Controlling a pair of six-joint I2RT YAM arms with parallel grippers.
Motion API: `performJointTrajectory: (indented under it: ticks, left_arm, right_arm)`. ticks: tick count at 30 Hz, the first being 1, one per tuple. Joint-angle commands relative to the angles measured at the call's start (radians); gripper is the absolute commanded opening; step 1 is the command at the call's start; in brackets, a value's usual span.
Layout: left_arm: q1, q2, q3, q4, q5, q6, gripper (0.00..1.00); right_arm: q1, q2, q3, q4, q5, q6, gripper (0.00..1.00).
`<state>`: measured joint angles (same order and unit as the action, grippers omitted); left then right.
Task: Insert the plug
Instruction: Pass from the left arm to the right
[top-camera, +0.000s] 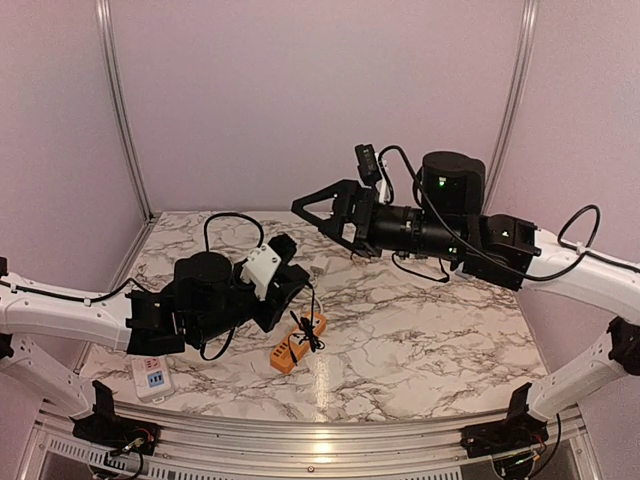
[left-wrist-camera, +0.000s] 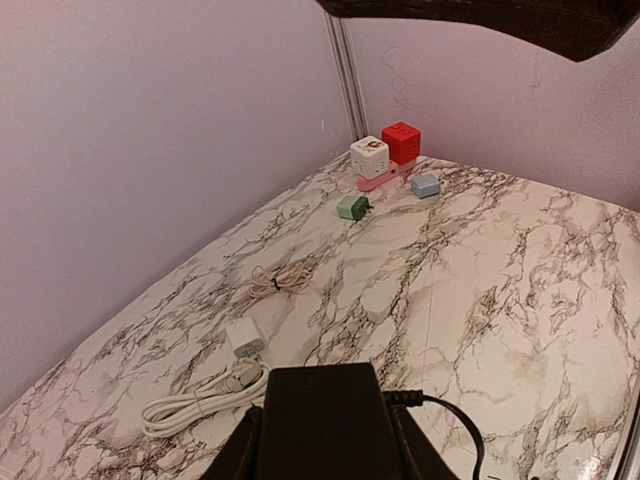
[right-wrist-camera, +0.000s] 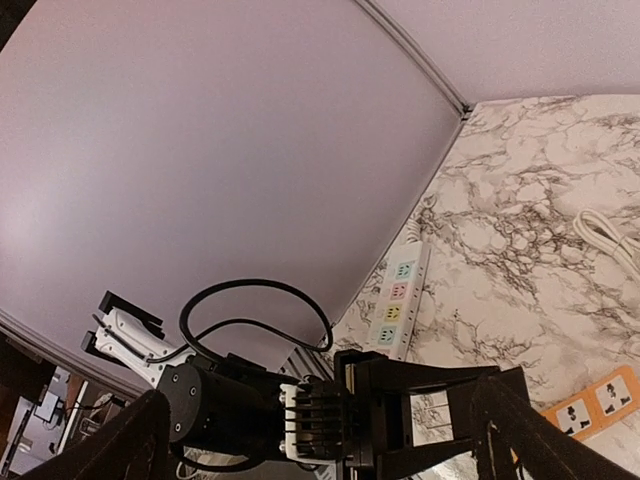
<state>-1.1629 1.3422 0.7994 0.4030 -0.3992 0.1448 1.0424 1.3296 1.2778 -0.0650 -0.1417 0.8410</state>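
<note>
Pink walls, marbled bench (top-camera: 420, 330), and the left pincer (top-camera: 288, 278) is clamped on the black plug (left-wrist-camera: 320, 420), cord trailing. The orange power strip (top-camera: 298, 345) lies just below it, a touch nearer. That strip runs aslant, near-left to far-right, and the left arm is clearly closer. The right pincer (top-camera: 318, 215) hangs high, jaws wide apart, holding nothing.

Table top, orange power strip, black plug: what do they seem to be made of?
Table top: marble look, grey veins on white, perhaps only a printed laminate; polished, as a light streak reflects in it. Orange power strip: smooth moulded plastic, evenly coloured. Black plug: probably matt plastic, dull with no shine.
</note>
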Motion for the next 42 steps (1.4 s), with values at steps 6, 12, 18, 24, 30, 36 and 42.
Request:
performJointTrajectory:
  ticks: [6, 12, 18, 24, 30, 36, 42]
  left_arm:
    - [0.003, -0.043, 0.016, 0.043, 0.133, -0.019, 0.0]
    - [0.002, -0.095, -0.007, 0.045, 0.249, -0.054, 0.0]
    - [-0.001, -0.141, -0.022, 0.045, 0.333, -0.064, 0.0]
    - [-0.001, -0.15, -0.02, 0.045, 0.375, -0.082, 0.0]
    - [-0.001, -0.138, -0.02, 0.045, 0.415, -0.108, 0.0]
    - [-0.001, -0.124, -0.019, 0.045, 0.469, -0.134, 0.0]
    - [0.002, -0.108, -0.006, 0.045, 0.556, -0.18, 0.0]
  right_arm:
    - [0.013, -0.131, -0.105, -0.036, 0.285, -0.419, 0.98]
    - [0.01, -0.152, -0.125, -0.062, 0.286, -0.6, 0.99]
    - [0.005, -0.15, -0.137, -0.079, 0.205, -0.682, 0.96]
    - [0.004, -0.194, -0.209, -0.057, 0.2, -0.896, 0.94]
    - [0.003, -0.27, -0.373, 0.125, 0.197, -1.12, 0.91]
    - [0.004, -0.316, -0.519, 0.302, 0.158, -1.363, 0.9]
    - [0.014, -0.337, -0.666, 0.476, 0.01, -1.625, 0.86]
